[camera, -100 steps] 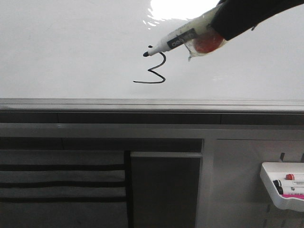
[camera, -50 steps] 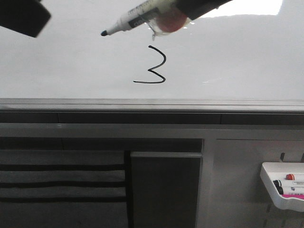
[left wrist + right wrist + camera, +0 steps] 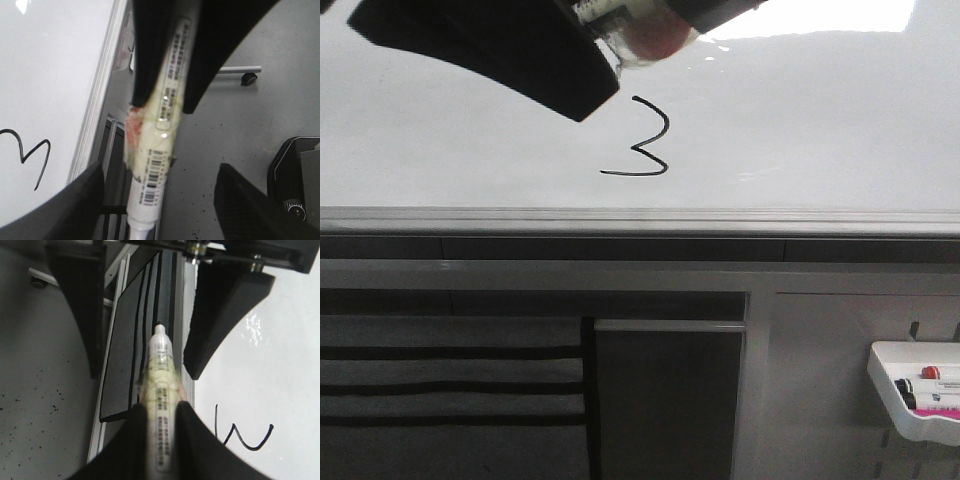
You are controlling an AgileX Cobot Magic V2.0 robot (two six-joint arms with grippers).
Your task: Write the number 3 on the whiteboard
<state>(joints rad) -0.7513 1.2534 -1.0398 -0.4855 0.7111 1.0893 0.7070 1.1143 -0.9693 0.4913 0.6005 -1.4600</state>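
Observation:
The number 3 [image 3: 650, 139] is drawn in thin black on the whiteboard [image 3: 800, 120], above its grey rail. It also shows in the left wrist view [image 3: 31, 155] and the right wrist view [image 3: 245, 434]. My right gripper [image 3: 705, 8] is at the top edge, up and right of the 3, shut on a white marker [image 3: 159, 375] wrapped in yellowish tape. My left gripper [image 3: 565, 75] is open. Its two fingers stand apart on either side of the marker's tip end [image 3: 152, 200], not touching it. The tip is hidden behind the left gripper in the front view.
A small white tray [image 3: 892, 392] with spare markers hangs at the lower right under the board. Below the rail [image 3: 640, 216] are a dark panel and striped slats. Grey floor lies beneath in the wrist views.
My right gripper has lifted the marker up and left, off the board and away from the 3. My left gripper has come in from the upper left and now brackets the marker's tip.

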